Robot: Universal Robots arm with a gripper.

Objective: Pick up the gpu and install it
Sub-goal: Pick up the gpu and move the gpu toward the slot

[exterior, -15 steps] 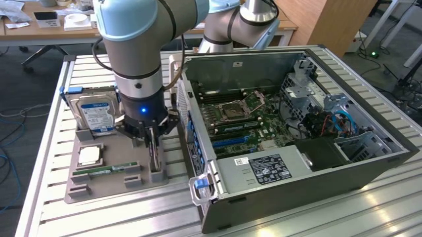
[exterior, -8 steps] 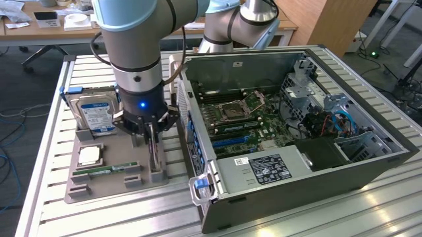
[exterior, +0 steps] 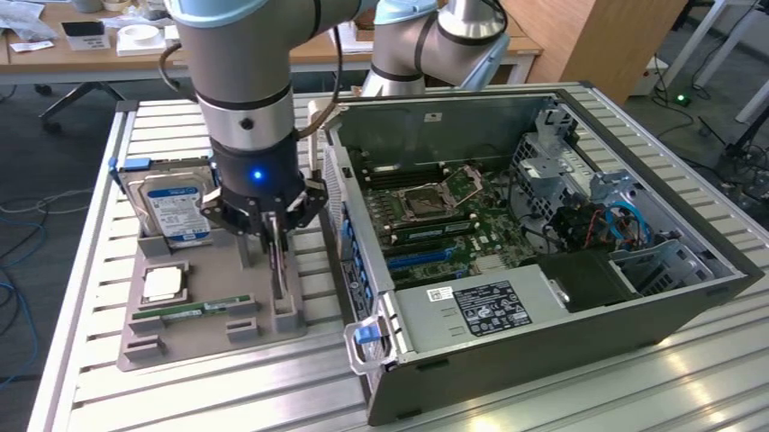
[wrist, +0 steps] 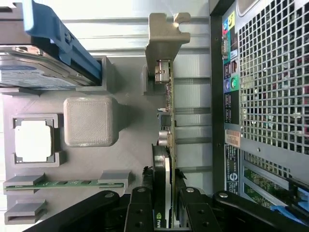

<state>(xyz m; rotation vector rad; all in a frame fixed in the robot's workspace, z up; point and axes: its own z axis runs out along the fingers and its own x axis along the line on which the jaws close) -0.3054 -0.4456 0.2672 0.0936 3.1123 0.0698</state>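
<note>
On slatted metal table, gripper clasping upright gpu in grey tray, computer case alongside, desks behind

Silver-grey arm, pale-blue joint caps, black gripper, seemingly blue-lit.

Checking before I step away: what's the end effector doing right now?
End effector: closed on the flat green circuit-board card with black cooler shroud, standing in the grey tray.

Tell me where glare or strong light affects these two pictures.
Exterior view: bright glare streaks on the ribbed aluminium table beside the open black computer case. Wrist view: the table's slats wash out white beyond the pale metal end bracket of the green gpu card.
</note>
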